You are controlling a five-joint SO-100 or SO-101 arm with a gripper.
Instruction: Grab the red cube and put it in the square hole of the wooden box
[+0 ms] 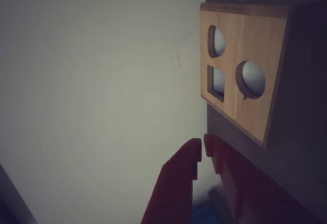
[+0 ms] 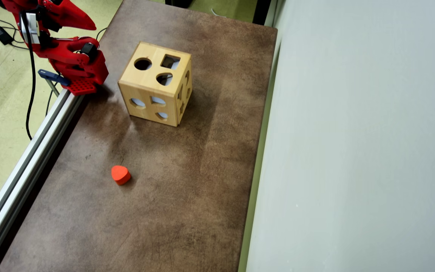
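Note:
The wooden box (image 2: 153, 90) stands on the brown table, and the square hole (image 2: 170, 61) is on its top face beside a round and a heart-shaped cutout. In the wrist view the wooden box (image 1: 245, 40) fills the upper right, showing one face with three cutouts, one of them squarish (image 1: 216, 82). My red gripper (image 1: 203, 143) is shut with nothing between its tips, short of the box. In the overhead view the gripper (image 2: 89, 24) is folded back at the top left corner. The red cube is out of view.
An orange-red heart-shaped block (image 2: 120, 174) lies on the table (image 2: 187, 181) in front of the box. A metal rail (image 2: 25, 162) runs along the table's left edge, and a pale wall (image 2: 353, 151) bounds its right. Cables trail on the floor at left.

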